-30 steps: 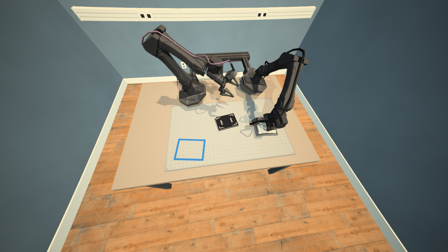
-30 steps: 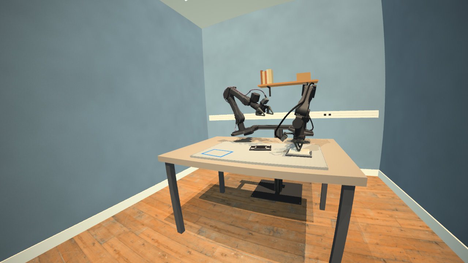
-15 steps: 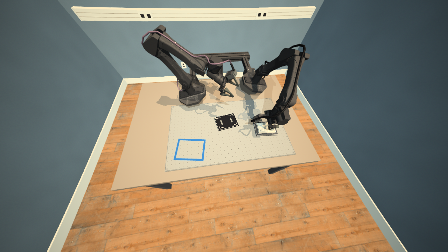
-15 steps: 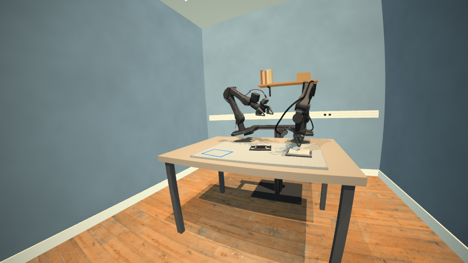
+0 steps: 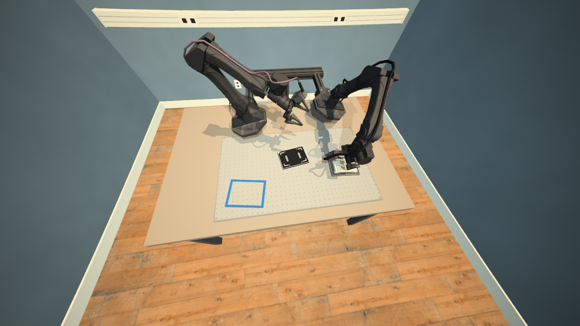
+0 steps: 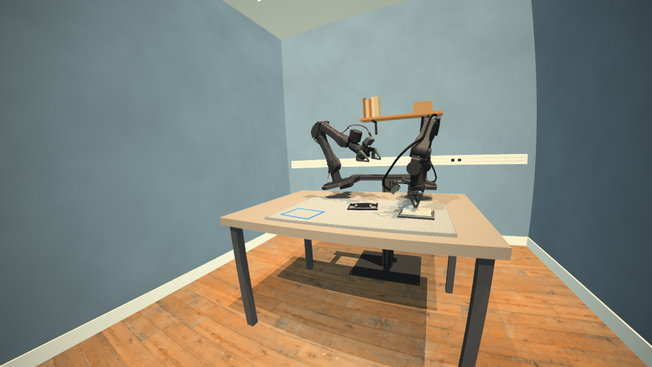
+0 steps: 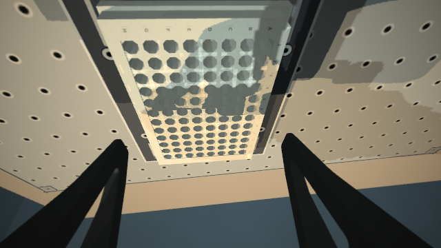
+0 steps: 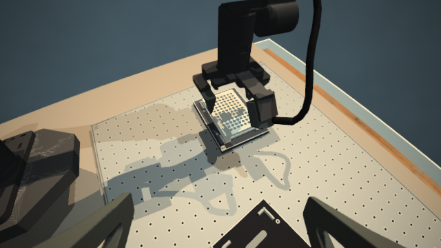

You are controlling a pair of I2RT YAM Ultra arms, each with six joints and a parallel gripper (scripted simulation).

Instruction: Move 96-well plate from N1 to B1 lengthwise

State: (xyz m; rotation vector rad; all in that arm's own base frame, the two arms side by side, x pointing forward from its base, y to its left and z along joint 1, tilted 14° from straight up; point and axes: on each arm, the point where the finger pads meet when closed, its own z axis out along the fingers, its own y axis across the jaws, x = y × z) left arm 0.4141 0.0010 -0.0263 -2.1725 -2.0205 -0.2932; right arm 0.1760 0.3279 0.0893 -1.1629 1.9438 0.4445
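The pale 96-well plate point(image 5: 340, 165) point(image 6: 424, 211) point(image 7: 203, 134) point(image 8: 229, 103) lies in the dark nest N1 point(image 5: 344, 175) point(image 7: 117, 96) point(image 8: 248, 138). In the left wrist view its far end covers the nest's far end, so I cannot tell how it seats there. My left gripper point(image 7: 206, 141) point(image 8: 229, 105) is wide open and empty, its fingers above and either side of the plate's width. My right gripper point(image 5: 304, 117) point(image 6: 373, 159) point(image 8: 221, 204) is open and empty, raised near the arm bases. The blue taped outline B1 point(image 5: 244, 206) point(image 6: 294, 216) has nothing inside.
A second dark nest point(image 5: 292, 158) point(image 6: 362, 206) point(image 8: 241, 230) stands empty between N1 and B1. The perforated board point(image 5: 300, 194) lies under both nests and the outline. The left arm's cable point(image 8: 308, 76) hangs beside its wrist.
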